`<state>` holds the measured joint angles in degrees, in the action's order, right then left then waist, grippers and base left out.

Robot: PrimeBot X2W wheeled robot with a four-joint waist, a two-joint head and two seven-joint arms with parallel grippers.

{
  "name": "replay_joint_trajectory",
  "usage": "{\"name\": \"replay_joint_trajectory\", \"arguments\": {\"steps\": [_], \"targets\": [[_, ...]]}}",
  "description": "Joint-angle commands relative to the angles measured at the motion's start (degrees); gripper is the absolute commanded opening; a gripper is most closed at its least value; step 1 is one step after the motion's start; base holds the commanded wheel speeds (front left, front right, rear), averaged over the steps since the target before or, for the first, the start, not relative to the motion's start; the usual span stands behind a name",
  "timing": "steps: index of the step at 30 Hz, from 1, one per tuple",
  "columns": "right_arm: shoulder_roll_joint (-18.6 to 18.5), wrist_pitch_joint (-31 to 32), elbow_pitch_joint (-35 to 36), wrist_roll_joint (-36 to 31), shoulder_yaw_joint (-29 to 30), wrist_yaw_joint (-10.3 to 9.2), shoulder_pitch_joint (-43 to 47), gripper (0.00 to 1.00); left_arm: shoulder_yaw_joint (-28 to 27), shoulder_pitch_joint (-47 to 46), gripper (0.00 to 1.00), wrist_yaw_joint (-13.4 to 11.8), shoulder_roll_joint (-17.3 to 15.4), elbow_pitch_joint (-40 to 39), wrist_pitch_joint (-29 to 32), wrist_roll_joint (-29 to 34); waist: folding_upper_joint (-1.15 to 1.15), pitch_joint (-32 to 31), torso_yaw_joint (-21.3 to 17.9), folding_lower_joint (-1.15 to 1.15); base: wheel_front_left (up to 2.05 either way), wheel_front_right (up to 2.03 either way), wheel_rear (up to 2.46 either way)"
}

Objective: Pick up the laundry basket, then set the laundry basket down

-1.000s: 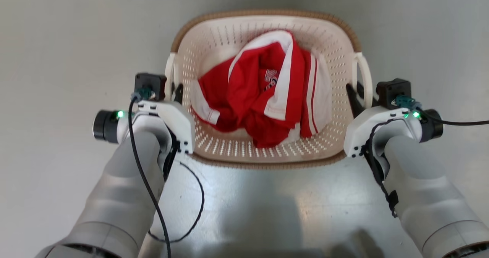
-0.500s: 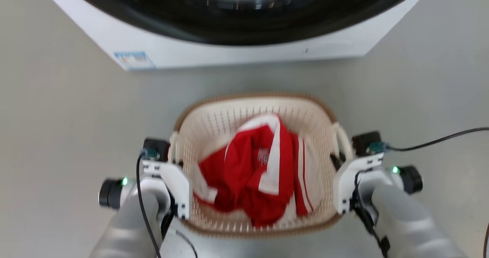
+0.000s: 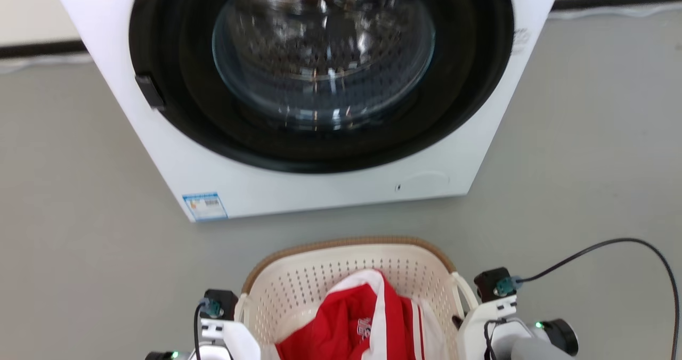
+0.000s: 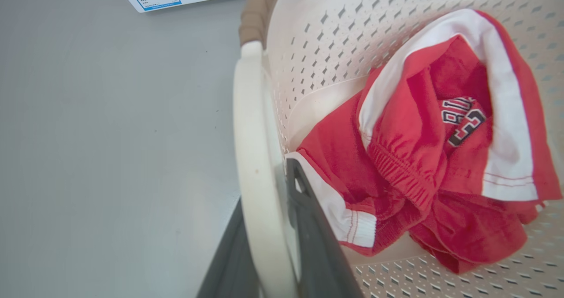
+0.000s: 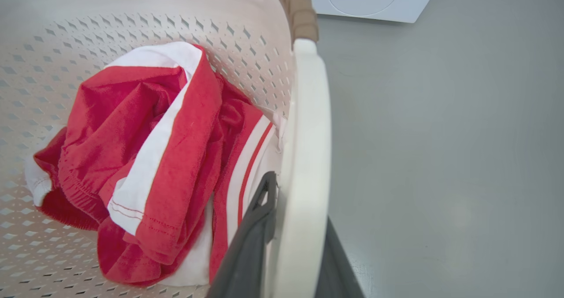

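Note:
The laundry basket [image 3: 319, 277] is cream perforated plastic with a brown woven-look rim [image 3: 346, 240]. It sits at the bottom centre of the head view, in front of the washer. My left gripper [image 4: 264, 188] is shut on its white left loop handle [image 4: 249, 113], one dark finger inside the loop and one outside. My right gripper [image 5: 299, 201] is shut the same way on the right loop handle [image 5: 310, 113]. A crumpled red and white garment [image 3: 367, 322] lies inside. I cannot tell whether the basket's bottom touches the floor.
A white front-loading washer [image 3: 469, 152] with a round black door and glass window [image 3: 322, 56] stands close beyond the basket. Grey floor [image 3: 80, 253] lies on both sides. A black cable [image 3: 613, 241] loops out from my right wrist.
The head camera has tilted up, so the washer has come into the picture and the basket sits lower in it. Both grippers keep the same hold on the handles.

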<state>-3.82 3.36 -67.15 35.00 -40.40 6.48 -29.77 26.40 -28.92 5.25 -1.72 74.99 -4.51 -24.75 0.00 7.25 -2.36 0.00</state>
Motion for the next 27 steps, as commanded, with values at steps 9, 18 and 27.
{"name": "replay_joint_trajectory", "arguments": {"steps": [9, 18, 27], "targets": [[0.94, 1.47, 1.79, 4.32, -5.98, 1.01, 2.28, 0.00, 1.77, 2.01, 0.00, 0.75, -1.16, -1.73, 1.33, -1.40, 0.00, -6.87, -1.30, 0.00, 0.00, 0.00, 0.00], [0.94, 1.99, 0.47, 7.73, -8.82, 1.01, 1.97, 0.00, 4.01, 2.78, 0.00, 0.34, -1.16, -2.91, 2.63, -3.84, 0.00, -7.59, -1.88, 0.00, 0.00, 0.00, 0.00], [0.73, 2.01, -0.20, 9.93, -10.29, 1.01, 0.43, 0.00, 5.80, 1.70, 0.00, 0.42, -1.16, -3.20, 3.31, -4.89, 0.00, -7.73, -1.60, 0.00, 0.00, 0.00, 0.00]]}}
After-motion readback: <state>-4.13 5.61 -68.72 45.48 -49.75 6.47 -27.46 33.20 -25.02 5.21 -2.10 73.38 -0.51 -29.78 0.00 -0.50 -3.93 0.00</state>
